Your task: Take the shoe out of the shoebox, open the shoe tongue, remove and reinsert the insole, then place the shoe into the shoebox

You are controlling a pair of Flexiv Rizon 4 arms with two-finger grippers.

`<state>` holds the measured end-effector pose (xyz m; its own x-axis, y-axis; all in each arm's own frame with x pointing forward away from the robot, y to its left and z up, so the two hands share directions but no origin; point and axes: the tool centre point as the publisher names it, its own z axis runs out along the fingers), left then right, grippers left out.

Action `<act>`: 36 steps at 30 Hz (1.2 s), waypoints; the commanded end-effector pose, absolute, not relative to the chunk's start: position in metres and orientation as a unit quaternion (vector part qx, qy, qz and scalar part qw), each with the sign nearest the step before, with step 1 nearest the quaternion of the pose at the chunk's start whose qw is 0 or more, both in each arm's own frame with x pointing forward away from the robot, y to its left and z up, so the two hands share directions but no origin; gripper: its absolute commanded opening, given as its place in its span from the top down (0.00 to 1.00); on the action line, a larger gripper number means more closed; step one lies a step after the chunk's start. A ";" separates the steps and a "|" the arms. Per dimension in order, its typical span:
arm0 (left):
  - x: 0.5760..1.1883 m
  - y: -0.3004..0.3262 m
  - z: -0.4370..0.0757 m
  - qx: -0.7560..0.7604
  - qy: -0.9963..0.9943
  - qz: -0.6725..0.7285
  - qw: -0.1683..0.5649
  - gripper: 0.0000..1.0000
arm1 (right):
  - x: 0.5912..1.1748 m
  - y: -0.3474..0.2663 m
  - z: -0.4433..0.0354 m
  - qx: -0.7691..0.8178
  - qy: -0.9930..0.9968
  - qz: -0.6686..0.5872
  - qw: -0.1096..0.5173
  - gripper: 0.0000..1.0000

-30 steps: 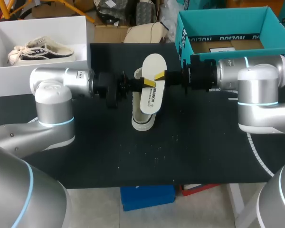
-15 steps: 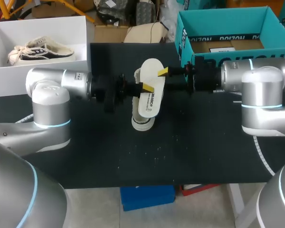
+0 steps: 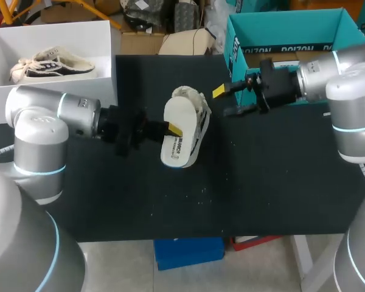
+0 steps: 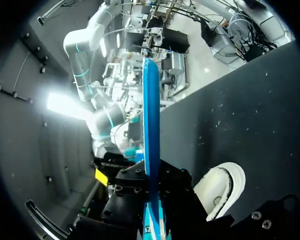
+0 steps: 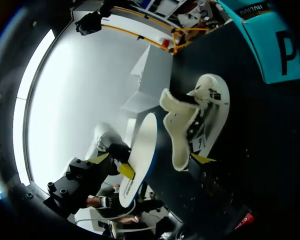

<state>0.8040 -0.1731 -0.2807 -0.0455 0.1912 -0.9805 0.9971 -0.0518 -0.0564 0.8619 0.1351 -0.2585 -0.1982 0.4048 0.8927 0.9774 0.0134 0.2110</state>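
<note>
Shoe (image 3: 199, 117), white with dark trim, sits mid-way across the black table (image 3: 261, 182) with its tongue pulled open. Insole (image 3: 174, 135), white on top and blue beneath, is out of the shoe and held up just beside it on my left side. In the head view it overlaps the shoe; I cannot tell if they touch. Left gripper (image 3: 172, 129) is clenched on the insole's middle, pinching it from both faces. Right gripper (image 3: 224, 101) hangs over the table on the shoe's other side, fingers spread, holding nothing, clear of the shoe. White box (image 3: 48, 94) at far left holds a second shoe (image 3: 52, 64). Teal box (image 3: 274, 47) stands at far right.
</note>
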 end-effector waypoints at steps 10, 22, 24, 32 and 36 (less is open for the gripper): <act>0.799 -0.171 -0.278 0.548 0.549 -0.470 0.421 1.00 | 0.859 0.132 -0.252 -0.537 -0.674 -0.423 0.282 0.00; 0.785 -0.175 -0.288 0.561 0.543 -0.524 0.340 1.00 | 0.820 0.108 -0.251 -0.486 -0.756 -0.412 0.146 0.00; 0.781 -0.175 -0.290 0.567 0.546 -0.527 0.322 1.00 | 0.814 0.105 -0.251 -0.479 -0.756 -0.423 0.138 0.00; 0.769 -0.170 -0.300 0.583 0.564 -0.524 0.260 1.00 | 0.798 0.093 -0.251 -0.458 -0.767 -0.433 0.117 0.00; 0.767 -0.166 -0.306 0.596 0.583 -0.498 0.240 1.00 | 0.795 0.090 -0.251 -0.453 -0.774 -0.429 0.110 0.00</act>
